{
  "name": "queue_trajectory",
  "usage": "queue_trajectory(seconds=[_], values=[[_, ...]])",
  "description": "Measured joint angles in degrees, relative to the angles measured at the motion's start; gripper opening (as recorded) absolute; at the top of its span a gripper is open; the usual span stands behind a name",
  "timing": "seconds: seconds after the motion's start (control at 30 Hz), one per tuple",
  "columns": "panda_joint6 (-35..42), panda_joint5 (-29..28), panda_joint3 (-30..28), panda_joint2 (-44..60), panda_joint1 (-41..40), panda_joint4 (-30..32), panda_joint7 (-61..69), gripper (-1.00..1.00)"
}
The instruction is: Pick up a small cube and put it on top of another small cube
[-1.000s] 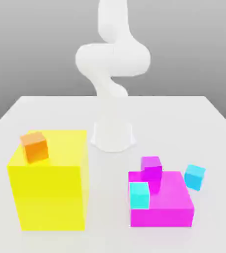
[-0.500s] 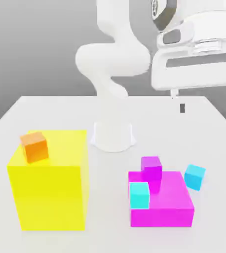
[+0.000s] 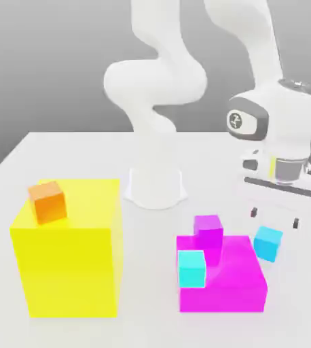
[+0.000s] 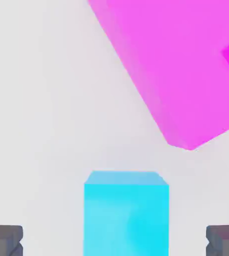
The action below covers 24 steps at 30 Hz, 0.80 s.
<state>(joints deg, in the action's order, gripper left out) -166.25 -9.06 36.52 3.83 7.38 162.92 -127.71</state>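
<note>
The claw (image 3: 275,220) hangs spread wide above the cyan cube (image 3: 268,243), which sits on the bench (image 3: 77,149) just beside the magenta block (image 3: 234,279) (on the exterior view's right). Sink straight down so both fingertips (image 4: 4,239) straddle the cube evenly, clear of the block, before closing.

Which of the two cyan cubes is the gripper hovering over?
The cyan cube on the table right of the magenta block; the gripper is open above it.
</note>
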Motion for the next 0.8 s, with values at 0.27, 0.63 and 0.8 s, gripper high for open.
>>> queue_trajectory(seconds=[0.27,0.63,0.8], values=[[-7.55,-24.12,-23.02,11.63,17.30,-3.32,-18.19,0.00],[-5.92,-18.92,-18.14,9.01,13.63,-2.48,-14.27,-1.00],[-1.42,-1.86,-8.19,1.57,7.81,-0.28,-1.65,-1.00]])
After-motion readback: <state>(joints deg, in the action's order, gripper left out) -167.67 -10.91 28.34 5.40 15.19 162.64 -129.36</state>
